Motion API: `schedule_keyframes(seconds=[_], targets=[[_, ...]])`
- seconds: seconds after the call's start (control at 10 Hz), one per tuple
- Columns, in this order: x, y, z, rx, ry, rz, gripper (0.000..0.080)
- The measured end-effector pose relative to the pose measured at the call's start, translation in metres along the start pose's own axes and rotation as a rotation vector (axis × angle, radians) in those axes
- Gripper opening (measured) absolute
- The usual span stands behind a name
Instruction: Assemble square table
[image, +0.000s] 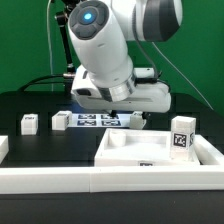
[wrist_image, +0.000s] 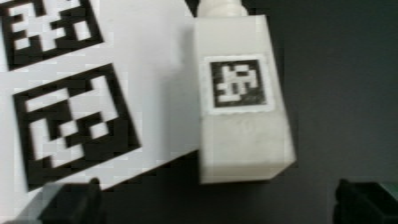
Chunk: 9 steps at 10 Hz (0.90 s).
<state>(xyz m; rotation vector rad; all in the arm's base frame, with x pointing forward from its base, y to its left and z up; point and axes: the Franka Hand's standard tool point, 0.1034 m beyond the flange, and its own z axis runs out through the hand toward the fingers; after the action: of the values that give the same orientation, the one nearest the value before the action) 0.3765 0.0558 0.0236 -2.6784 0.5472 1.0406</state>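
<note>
The arm (image: 105, 55) is bent low over the table (image: 25, 100). The jaws are spread wide, released, above a leg (wrist_image: 240, 100) just beside the marker board (wrist_image: 80, 95).

We see bright, even light in the exterior view; white parts nearly wash out against the black table (image: 60, 140). Our wrist view is soft and blurry, the tag on the white leg (wrist_image: 240, 130) smeared.

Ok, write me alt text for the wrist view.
A white block leg with a black-and-white tag lies on the black table, beside the marker board. The hand is open, its two dark fingertips wide apart, holding nothing.
</note>
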Motion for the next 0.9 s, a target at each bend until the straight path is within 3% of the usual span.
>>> schedule_keyframes(seconds=[0.2,0.5,0.6,0.9], targets=[[-0.001,-0.008,0.005,-0.009,-0.001,-0.011,0.0649],[0.000,-0.005,0.006,-0.006,-0.008,-0.004,0.0649],[-0.006,-0.003,0.011,-0.004,-0.096,0.005,0.0649],[0.000,-0.003,0.014,-0.003,-0.228,0.018,0.0649]])
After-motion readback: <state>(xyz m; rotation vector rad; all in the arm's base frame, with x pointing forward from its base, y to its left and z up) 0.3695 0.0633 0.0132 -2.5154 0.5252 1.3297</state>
